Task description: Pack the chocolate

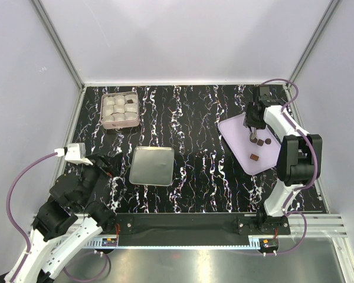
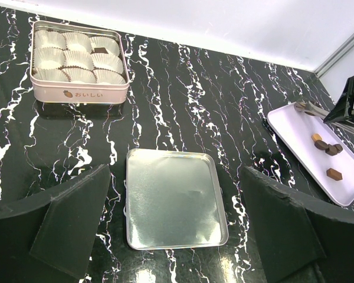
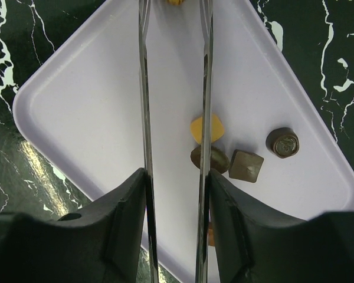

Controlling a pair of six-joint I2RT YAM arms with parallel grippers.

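Right end effector [image 3: 177, 183], tweezers [image 3: 146, 88] in grip — chocolate [image 3: 246, 165] alongside

Table [image 1: 212, 177] black with white marble veining. Tray [image 3: 94, 88] lilac; chocolates [image 3: 246, 165] dark brown, one tan-gold. Tin [image 2: 76, 93] pink, lid [image 2: 174, 197] silver.

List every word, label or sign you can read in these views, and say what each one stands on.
"おいしい": printed on the front wall of the pink tin, next to a small brown mark.
Embossed stamp on top of the round chocolate: too blurred to read.
No other text is legible in any view.
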